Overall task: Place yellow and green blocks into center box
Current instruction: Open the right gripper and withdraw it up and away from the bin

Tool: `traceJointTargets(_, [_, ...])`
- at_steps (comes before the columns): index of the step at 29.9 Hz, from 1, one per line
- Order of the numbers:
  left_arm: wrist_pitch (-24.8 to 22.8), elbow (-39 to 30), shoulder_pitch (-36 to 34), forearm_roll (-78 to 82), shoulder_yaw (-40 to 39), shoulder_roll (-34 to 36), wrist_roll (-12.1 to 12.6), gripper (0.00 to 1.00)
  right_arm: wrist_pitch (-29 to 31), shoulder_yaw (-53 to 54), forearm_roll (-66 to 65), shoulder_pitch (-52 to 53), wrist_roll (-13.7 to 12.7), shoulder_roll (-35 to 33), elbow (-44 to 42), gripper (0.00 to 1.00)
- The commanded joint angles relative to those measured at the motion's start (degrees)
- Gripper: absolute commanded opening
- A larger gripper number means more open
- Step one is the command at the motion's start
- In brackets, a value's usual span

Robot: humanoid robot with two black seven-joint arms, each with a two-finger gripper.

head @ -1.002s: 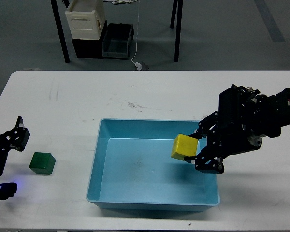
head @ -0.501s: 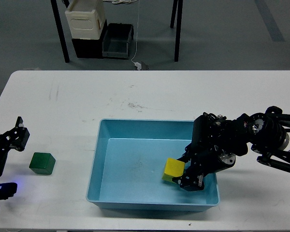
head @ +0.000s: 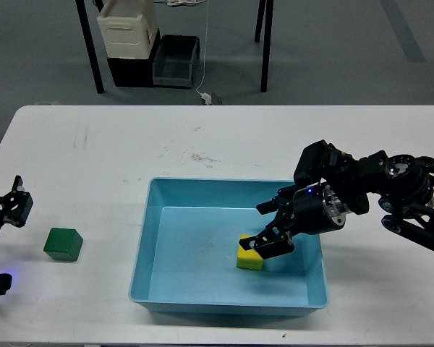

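1. Head view shows the right gripper (head: 269, 233) low inside the blue box (head: 153, 217), its two fingers spread apart just above the yellow block (head: 249, 257). It holds nothing now; the upper finger stands clearly away from the block, and whether the lower finger touches the top of the block I cannot tell.
2. The yellow block rests on the floor of the box, in the right half, about midway between the front and back walls.
3. Compared with half a second ago, the fingers have opened and lifted a little, and the block, which was clamped and tilted then, now lies flat. One second ago it was carried over the right half of the box.
4. The left gripper (head: 14, 201) is at the left edge of the table (head: 94, 152); it is small and dark, so how far it is open I cannot tell. It has drawn slightly toward the edge.
5. The green block (head: 64, 243) lies on the table, well apart from the box and near the left gripper, not yet moved.
6. I judge the green block to be light, stiff and not fragile, with smooth faces that may slip; the best hold is on two opposite side faces, squarely from above.
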Motion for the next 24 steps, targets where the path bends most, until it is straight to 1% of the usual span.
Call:
traceJointTargets(1, [0.0, 0.5, 0.1, 7.7, 0.1, 4.4, 0.0, 1.0, -0.4, 7.9, 0.0, -0.4, 0.0, -0.4, 0.0, 0.99])
traceJointTargets(6, [0.0, 0.7, -1.4, 23.3, -0.2, 7.0, 0.0, 1.0, -0.4, 20.6, 0.2, -2.9, 0.0, 0.4, -0.3, 0.99])
traceJointTargets(9, [0.0, 2.0, -3.8, 27.8, -0.1, 9.6, 0.0, 1.0, -0.6, 26.3, 0.3, -4.5, 0.0, 1.1, -0.7, 0.99])
traceJointTargets(13, [0.0, 5.9, -7.2, 29.7, 0.0, 10.3, 0.0, 1.0, -3.1, 33.1, 2.1, -7.6, 0.0, 7.0, -1.0, 0.99])
traceJointTargets(17, [0.0, 9.6, -10.7, 40.1, -0.5, 11.7, 0.0, 1.0, -6.0, 40.5, 3.6, -11.2, 0.0, 12.2, -2.3, 0.99])
traceJointTargets(21, [0.0, 14.2, -15.7, 46.2, -0.7, 13.0, 0.0, 1.0, -9.2, 45.4, 6.4, -14.9, -4.6, 17.0, -2.9, 0.99])
traceJointTargets(22, [0.0, 15.6, -17.1, 47.9, -0.7, 13.5, 0.0, 1.0, -9.7, 46.2, 7.7, -15.7, -5.4, 17.4, -2.8, 0.99])
traceJointTargets(24, [0.0, 18.3, -20.0, 52.5, -0.7, 14.5, 0.0, 1.0, -10.8, 47.7, 11.4, -16.5, -5.9, 17.5, -2.5, 0.99])
